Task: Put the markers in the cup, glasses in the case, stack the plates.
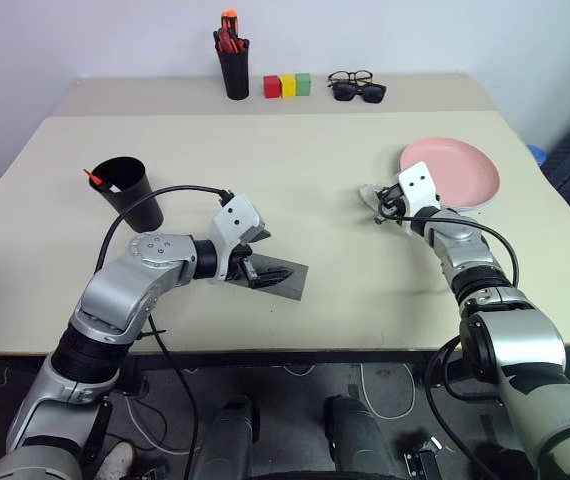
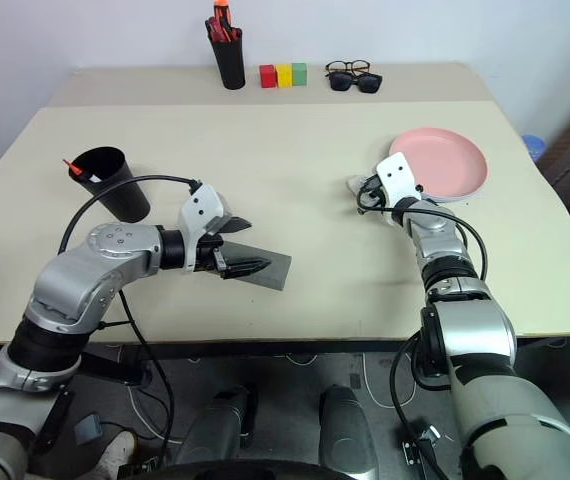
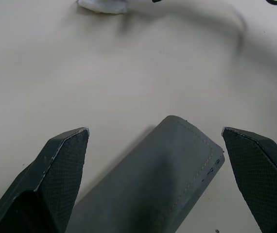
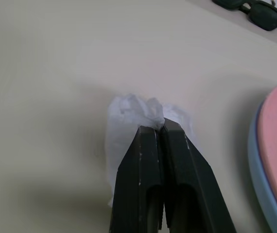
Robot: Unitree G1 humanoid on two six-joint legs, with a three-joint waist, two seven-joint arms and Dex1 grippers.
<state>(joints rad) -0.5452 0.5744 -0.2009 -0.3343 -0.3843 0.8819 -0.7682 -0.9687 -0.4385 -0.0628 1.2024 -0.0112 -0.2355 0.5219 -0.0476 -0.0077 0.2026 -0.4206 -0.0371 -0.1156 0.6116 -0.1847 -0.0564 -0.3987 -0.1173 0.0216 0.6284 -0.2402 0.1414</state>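
Observation:
The grey case (image 1: 283, 277) lies closed near the table's front, and my left gripper (image 1: 265, 270) hovers just over its near end, open, with one finger on each side of it (image 3: 163, 179). At the left stands the black cup (image 1: 130, 190) with a red marker end (image 1: 93, 177) poking over its rim. On the right the pink plate (image 1: 455, 170) rests on the light blue plate (image 4: 255, 160). Just left of them, my right gripper (image 4: 158, 127) is shut on a white crumpled wad (image 4: 133, 109) lying on the table. The glasses are in plain view.
Along the back stand a black pen holder (image 1: 233, 68) with orange-red pens, red, yellow and green blocks (image 1: 287, 85), clear thick-framed spectacles (image 1: 350, 76) and black sunglasses (image 1: 358, 92). The table's right edge runs close past the plates.

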